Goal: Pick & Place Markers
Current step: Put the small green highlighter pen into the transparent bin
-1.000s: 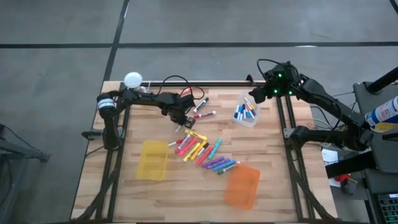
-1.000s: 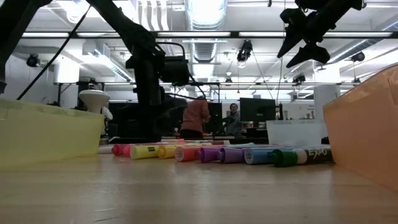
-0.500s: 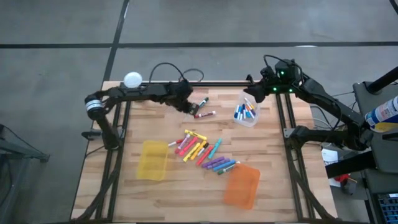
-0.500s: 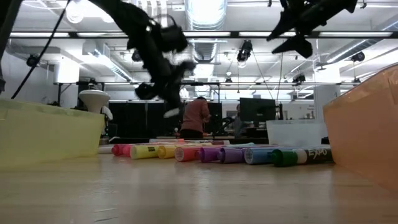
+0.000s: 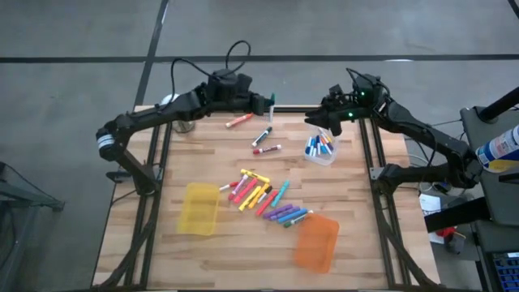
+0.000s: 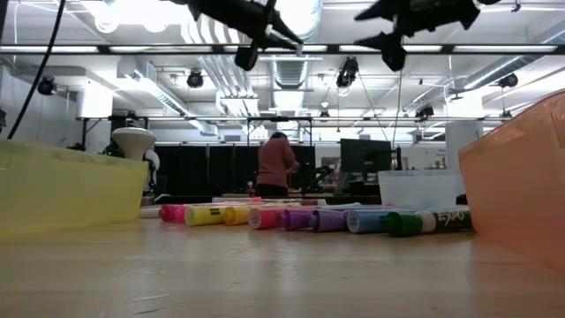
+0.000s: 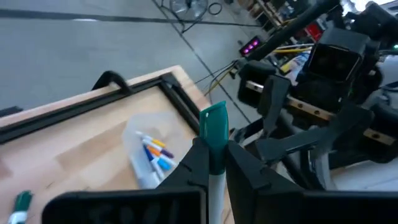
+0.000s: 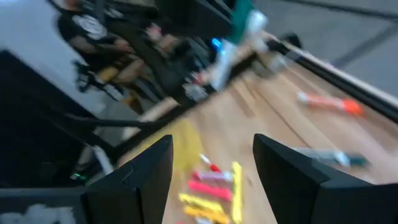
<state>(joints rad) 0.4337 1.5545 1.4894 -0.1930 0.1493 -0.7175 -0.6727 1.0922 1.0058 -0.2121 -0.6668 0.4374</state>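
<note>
My left gripper [image 5: 263,104] hangs high over the table's far edge, shut on a marker with a white body and a teal cap [image 7: 214,121]. My right gripper [image 5: 313,120] hovers open near it, above the clear bin [image 5: 321,148], which holds several markers. In the right wrist view its fingers [image 8: 134,177] stand wide apart with nothing between them. A pile of coloured markers [image 5: 263,195] lies flat at the table's middle. Three loose markers [image 5: 263,135] lie near the far edge. My left gripper pinches the marker's teal cap between its two fingers. The fingers point nearly level, toward the table's right side. The marker stands upright across them, its cap end sticking up above the fingers. It is lifted clear of the table.
A yellow bin [image 5: 199,208] stands at the near left and an orange bin [image 5: 316,242] at the near right. A black rail [image 5: 292,109] runs along the far edge. People show in the room behind [image 6: 275,168].
My left gripper has risen high off the table with the marker and gone toward the far edge and the right, tipping from pointing down to nearly level. The marker is lifted clear. My right gripper has drifted a little toward the left and tipped up toward level, still open.
</note>
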